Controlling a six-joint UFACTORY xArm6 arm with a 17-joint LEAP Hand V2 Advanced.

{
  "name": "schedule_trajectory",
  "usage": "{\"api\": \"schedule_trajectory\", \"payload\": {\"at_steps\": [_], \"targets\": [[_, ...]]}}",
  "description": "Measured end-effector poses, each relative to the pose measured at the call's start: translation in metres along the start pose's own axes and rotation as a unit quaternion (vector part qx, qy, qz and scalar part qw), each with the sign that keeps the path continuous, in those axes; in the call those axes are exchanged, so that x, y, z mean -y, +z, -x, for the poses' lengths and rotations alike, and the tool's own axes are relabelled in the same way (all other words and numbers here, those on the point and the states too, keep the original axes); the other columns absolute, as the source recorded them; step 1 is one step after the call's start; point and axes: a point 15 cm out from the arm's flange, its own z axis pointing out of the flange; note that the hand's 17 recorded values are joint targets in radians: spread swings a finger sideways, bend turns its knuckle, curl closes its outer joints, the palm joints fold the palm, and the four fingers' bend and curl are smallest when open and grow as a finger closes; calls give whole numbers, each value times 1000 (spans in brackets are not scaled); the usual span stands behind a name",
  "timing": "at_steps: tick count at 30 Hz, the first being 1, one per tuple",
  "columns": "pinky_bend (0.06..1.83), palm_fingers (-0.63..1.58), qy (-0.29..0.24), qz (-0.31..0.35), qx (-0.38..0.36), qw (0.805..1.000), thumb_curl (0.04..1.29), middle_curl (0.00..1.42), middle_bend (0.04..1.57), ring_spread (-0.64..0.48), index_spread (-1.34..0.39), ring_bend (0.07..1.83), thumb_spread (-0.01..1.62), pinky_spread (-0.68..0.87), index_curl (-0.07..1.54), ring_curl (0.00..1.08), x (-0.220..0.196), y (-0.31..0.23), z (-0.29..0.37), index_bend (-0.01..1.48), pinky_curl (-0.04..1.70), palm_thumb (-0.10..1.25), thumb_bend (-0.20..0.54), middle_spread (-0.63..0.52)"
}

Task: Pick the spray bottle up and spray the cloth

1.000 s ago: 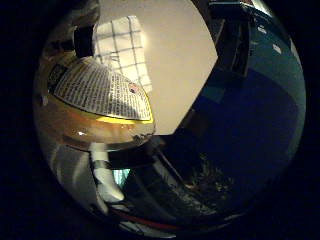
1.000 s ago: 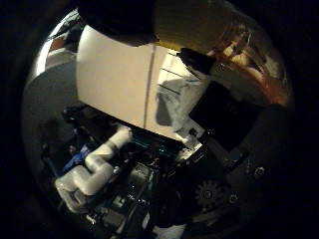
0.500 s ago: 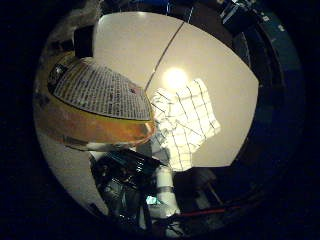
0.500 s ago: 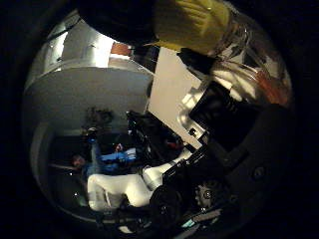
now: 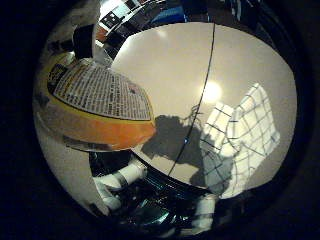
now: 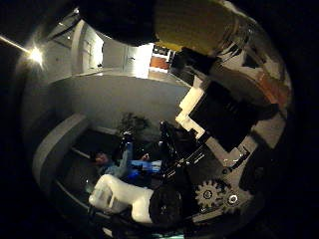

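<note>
The spray bottle (image 5: 95, 105), yellow-orange with a printed label, fills one side of the little finger side palm view, close against the palm. Its yellow body (image 6: 194, 25) also shows in the thumb side palm view. My right hand (image 6: 214, 129) is shut on the bottle and holds it in the air above the white table (image 5: 180, 60). The cloth (image 5: 240, 140), white with dark checks, lies flat on the table away from the bottle. The shadow of hand and bottle (image 5: 175, 140) falls on the table beside the cloth. White robot arm segments show at the table's near edge.
A seam (image 5: 210, 60) runs across the tabletop. Beyond the table's far edge stand dark furniture and room clutter (image 5: 150, 12). The thumb side palm view looks out at a grey wall (image 6: 110, 95), a ceiling light (image 6: 37, 55) and the arm's dark parts (image 6: 140, 159).
The views have swung with the hand: the cloth and table have shifted in the little finger side view, and the thumb side view has left the table for the room. The bottle stays against the palm.
</note>
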Motion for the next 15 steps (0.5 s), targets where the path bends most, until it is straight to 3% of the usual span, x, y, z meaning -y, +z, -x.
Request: {"api": "schedule_trajectory", "payload": {"at_steps": [8, 15], "targets": [[1064, 1228, -38, -38, 30, 998, 731, 565, 1330, -146, -180, 1445, 934, -231, 648, 550, -17, 18, -41, 1155, 1018, 1056, -16, -67], [1064, 1227, -35, -62, 43, 997, 737, 565, 1328, -144, -180, 1446, 913, -228, 651, 549, -29, 34, -88, 1148, 1019, 1041, -16, -62]]}}
